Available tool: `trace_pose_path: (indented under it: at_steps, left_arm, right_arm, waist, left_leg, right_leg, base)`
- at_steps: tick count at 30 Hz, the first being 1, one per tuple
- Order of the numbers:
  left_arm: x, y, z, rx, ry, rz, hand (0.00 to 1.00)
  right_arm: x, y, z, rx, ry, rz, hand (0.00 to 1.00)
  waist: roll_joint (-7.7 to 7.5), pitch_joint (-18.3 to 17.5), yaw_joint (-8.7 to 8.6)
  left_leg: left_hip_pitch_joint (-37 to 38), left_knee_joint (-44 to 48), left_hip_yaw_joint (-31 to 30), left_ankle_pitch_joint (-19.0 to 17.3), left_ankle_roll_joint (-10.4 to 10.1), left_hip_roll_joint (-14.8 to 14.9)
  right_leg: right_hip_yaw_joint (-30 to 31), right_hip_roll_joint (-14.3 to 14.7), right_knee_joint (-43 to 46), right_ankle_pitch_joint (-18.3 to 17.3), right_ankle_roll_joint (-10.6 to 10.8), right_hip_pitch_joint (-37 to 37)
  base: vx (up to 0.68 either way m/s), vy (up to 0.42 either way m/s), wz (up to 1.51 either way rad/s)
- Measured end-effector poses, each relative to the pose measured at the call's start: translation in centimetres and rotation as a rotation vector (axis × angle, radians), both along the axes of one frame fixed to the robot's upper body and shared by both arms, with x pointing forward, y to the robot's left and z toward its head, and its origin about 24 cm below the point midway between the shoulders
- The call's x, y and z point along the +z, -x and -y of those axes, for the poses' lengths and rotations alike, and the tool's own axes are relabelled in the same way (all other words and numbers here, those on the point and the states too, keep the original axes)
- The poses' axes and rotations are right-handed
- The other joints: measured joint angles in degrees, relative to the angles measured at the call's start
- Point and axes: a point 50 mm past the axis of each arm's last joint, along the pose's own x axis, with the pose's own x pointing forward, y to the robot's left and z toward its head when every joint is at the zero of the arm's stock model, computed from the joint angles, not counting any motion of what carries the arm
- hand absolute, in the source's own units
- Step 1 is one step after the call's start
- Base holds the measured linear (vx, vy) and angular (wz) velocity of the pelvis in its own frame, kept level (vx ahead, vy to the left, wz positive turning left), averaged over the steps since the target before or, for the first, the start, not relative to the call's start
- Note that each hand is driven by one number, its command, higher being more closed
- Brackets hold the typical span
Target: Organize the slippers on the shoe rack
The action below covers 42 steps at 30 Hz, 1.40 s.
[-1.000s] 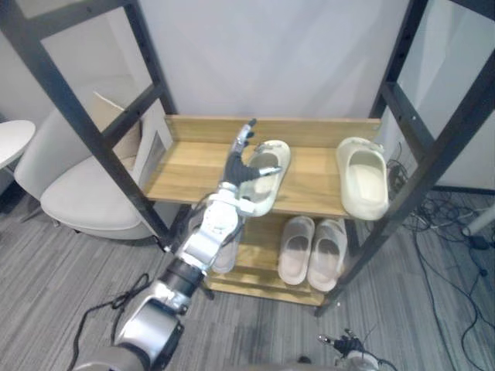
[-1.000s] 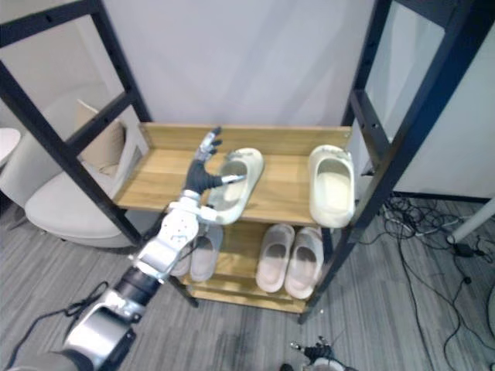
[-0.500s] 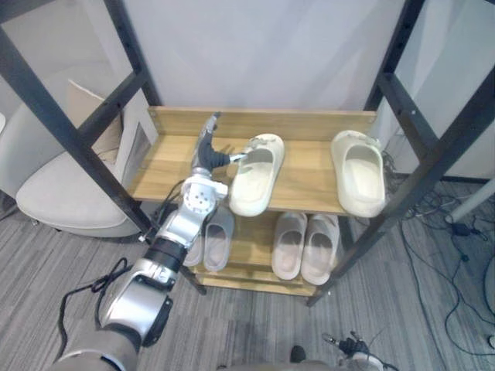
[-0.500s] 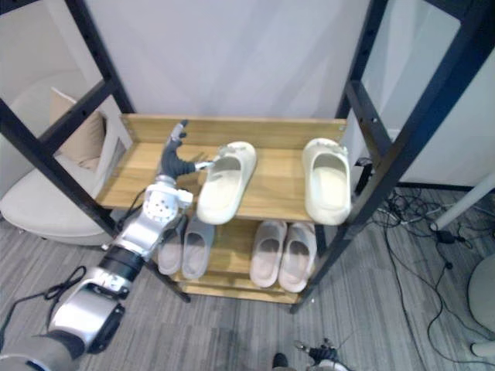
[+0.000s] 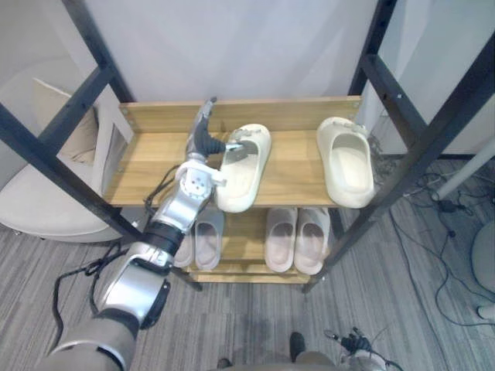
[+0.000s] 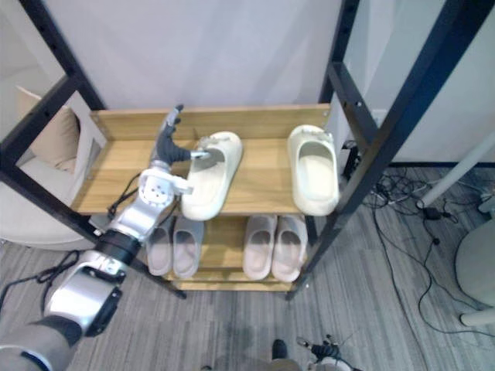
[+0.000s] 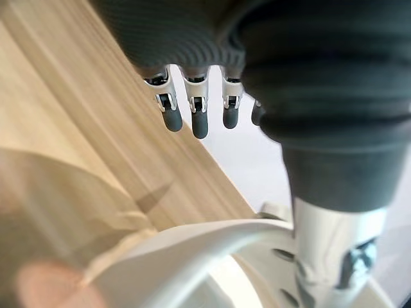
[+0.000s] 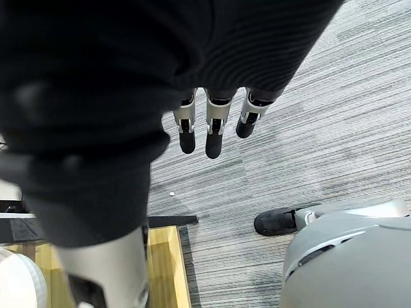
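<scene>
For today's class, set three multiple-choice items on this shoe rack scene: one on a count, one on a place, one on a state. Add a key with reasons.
1. How many pale slippers stand on the wooden lower shelf?
A. two
B. four
C. six

2. Where does the cream foam slipper that the left robot hand touches lie?
A. on the wooden top shelf, left of its middle
B. at the top shelf's far right end
C. on the lower shelf

3. How are the left robot hand's fingers?
A. curled round the slipper
B. balled in a fist
C. straight

Key:
1 B: two pairs stand side by side.
2 A: it lies left of the second cream slipper.
3 C: the fingers stand straight, and only the thumb meets the slipper.
</scene>
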Motion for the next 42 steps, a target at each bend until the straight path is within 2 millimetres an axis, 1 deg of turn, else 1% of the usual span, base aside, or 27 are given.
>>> trace_pose_path:
  at_steps: [5,9,12,16,21,25,31,37,41,42]
  left_arm:
    - [-1.0,-0.4,-0.4,0.027,-0.059,-0.054,1.0]
    - [-1.1,-0.8,-0.3,0.022,-0.084,-0.077,1.0]
    - [-0.8,-0.9,-0.2,0.021,-0.086,-0.072,1.0]
    - [-0.5,-1.2,-0.2,0.01,-0.098,-0.083,1.0]
    - [-0.6,-1.2,-0.1,0.003,-0.102,-0.089,1.0]
    - [-0.7,-1.2,0.1,-0.007,-0.109,-0.097,1.0]
    - [-0.7,-1.2,0.5,-0.02,-0.103,-0.095,1.0]
    - [-0.3,-0.9,1.6,-0.057,-0.074,-0.077,1.0]
    - [0.6,-0.5,2.9,-0.096,-0.048,-0.027,1.0]
    - [1.3,-0.1,4.0,-0.131,-0.033,0.006,1.0]
  right_arm:
    - [0.0,0.0,0.1,0.0,0.0,0.0,0.0]
    - [0.0,0.1,0.2,-0.002,0.003,0.0,0.0]
    - [0.1,0.3,0.5,-0.014,0.006,-0.002,0.0]
    - [0.0,0.6,0.6,-0.035,-0.002,-0.004,0.0]
    - [0.0,0.6,0.6,-0.035,-0.001,-0.005,0.0]
    - [0.0,0.6,0.6,-0.035,-0.002,-0.005,0.0]
    - [0.0,0.6,0.6,-0.035,-0.002,-0.006,0.0]
    - [0.0,0.6,0.6,-0.029,0.0,-0.007,0.0]
    - [0.0,0.6,0.6,-0.029,0.0,-0.007,0.0]
    - [0.0,0.6,0.6,-0.029,0.0,-0.007,0.0]
  waist:
    - [0.4,0.2,-0.08]
    - [0.69,0.4,-0.21]
    - [1.33,0.8,-0.49]
    - [1.41,0.8,-0.84]
    - [1.41,0.8,-0.87]
    - [1.47,0.8,-1.43]
    - [1.52,0.9,-1.57]
    - [1.52,0.9,-1.56]
    - [1.5,0.9,-1.56]
    - [1.52,0.9,-1.57]
  left_leg:
    - [-0.1,0.1,-0.3,0.1,0.1,-0.2]
    - [-0.1,0.0,-0.3,0.1,0.2,-0.2]
    - [-0.1,0.0,0.0,0.1,0.2,0.0]
    - [-0.1,-0.1,0.2,0.1,0.2,0.1]
    - [0.1,-0.1,0.1,0.1,0.2,0.0]
    - [0.1,-0.1,0.1,0.1,0.1,0.0]
    - [0.1,0.0,-0.1,0.1,0.2,0.0]
    - [0.0,0.0,-0.4,0.1,0.2,-0.1]
    - [0.0,0.0,-0.4,0.1,0.2,-0.1]
    - [0.0,0.0,-0.4,0.1,0.2,-0.1]
  right_leg:
    - [0.0,-0.2,-0.4,0.5,0.1,-0.1]
    - [0.0,-0.2,-0.4,0.5,0.0,-0.3]
    - [0.3,0.0,-0.4,0.6,0.0,-0.4]
    - [0.6,0.1,-0.3,0.6,0.0,-0.5]
    - [0.5,0.0,-0.4,0.7,0.1,-0.3]
    - [0.5,0.0,-0.4,0.7,0.1,-0.3]
    - [0.2,-0.1,-0.4,0.7,0.0,-0.2]
    - [0.0,-0.1,-0.4,0.7,0.0,-0.1]
    - [0.0,-0.1,-0.3,0.7,0.1,-0.1]
    - [0.0,-0.1,-0.3,0.7,0.0,-0.1]
  base:
    - [-0.06,0.002,0.0]
    - [-0.05,-0.009,-0.02]
    - [-0.01,-0.007,-0.02]
    - [0.01,-0.006,-0.02]
    - [0.0,0.0,0.0]
    - [0.0,0.0,0.0]
    - [0.0,0.0,0.02]
    - [0.0,0.0,0.01]
    - [0.0,0.0,0.0]
    - [0.0,0.0,0.0]
